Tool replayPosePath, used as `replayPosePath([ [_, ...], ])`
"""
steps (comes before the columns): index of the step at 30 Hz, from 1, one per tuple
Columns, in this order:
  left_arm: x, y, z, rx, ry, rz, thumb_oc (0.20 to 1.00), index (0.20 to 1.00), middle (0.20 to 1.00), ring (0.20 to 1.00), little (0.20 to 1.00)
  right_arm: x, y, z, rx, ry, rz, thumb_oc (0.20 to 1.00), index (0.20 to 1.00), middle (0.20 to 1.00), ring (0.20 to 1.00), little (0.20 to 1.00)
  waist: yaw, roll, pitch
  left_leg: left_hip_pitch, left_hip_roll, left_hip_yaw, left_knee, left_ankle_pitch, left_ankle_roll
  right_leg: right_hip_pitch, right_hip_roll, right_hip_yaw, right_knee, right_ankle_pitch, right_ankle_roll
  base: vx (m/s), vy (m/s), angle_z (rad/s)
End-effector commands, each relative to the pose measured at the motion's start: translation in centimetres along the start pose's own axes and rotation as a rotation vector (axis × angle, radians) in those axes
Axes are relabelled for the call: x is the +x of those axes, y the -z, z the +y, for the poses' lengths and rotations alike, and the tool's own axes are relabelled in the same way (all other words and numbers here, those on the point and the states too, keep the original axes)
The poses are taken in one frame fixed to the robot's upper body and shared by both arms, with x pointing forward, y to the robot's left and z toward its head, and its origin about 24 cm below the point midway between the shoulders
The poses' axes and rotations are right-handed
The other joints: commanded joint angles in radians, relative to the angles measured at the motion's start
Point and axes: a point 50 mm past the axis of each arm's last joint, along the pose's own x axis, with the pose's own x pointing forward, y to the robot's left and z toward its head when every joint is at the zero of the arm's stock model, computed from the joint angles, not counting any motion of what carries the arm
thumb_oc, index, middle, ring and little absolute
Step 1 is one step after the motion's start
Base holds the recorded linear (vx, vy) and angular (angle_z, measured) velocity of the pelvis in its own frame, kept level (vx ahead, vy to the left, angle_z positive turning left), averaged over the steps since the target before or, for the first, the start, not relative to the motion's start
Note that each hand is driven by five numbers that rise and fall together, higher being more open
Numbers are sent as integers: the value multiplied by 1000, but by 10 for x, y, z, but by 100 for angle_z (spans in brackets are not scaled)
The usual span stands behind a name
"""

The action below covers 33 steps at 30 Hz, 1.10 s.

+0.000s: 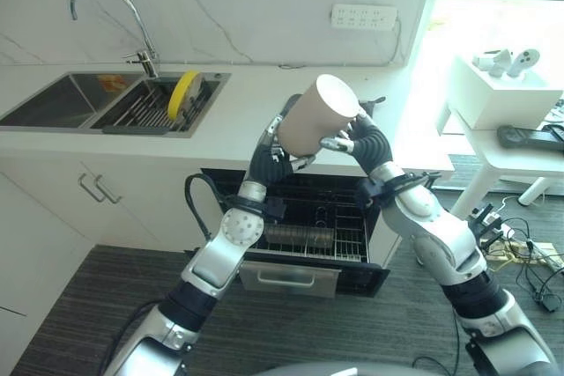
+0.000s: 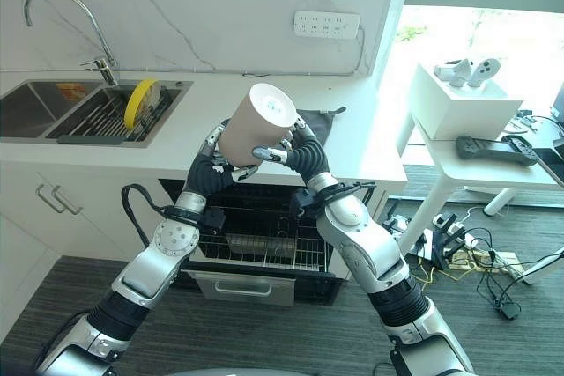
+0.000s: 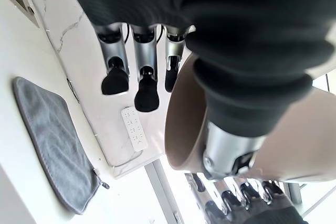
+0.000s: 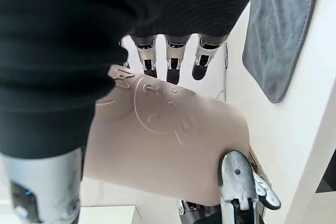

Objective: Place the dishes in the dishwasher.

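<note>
beige cup [image 1: 315, 117], one; two hands, left hand [image 1: 275, 149] and right hand [image 1: 351, 138], grip it

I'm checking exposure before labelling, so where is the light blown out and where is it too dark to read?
Both eye views: window side at the right washes out near the white side table. Left wrist view: bright glare behind the beige cup. Both eye views: the dishwasher interior is dark, racks barely readable.

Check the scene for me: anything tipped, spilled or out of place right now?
Nothing spilled or broken. The beige cup is tilted, held up between both hands above the open dishwasher, left hand and right hand on opposite sides. A yellow plate stands in the sink rack.
</note>
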Motion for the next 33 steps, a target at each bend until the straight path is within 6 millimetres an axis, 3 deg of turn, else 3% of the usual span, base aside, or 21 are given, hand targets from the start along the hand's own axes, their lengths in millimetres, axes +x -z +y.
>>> replayPosePath([
  [1, 23, -28, -4, 26, 21, -150, 200, 200, 200, 200, 200, 17, -35, 13, 35, -45, -167, 1000, 1000, 1000, 1000, 1000, 27, -25, -23, 42, 99, -3, -1, -93, -63, 26, -124, -9, 0, -57, 110, 0, 0, 0],
  [33, 25, -38, -10, 43, 63, -157, 200, 200, 200, 200, 200, 27, -45, 27, 11, -29, -203, 1000, 1000, 1000, 1000, 1000, 45, -25, -18, 39, 88, -20, -1, -97, -58, 31, -126, -18, 0, -61, 109, 0, 0, 1],
])
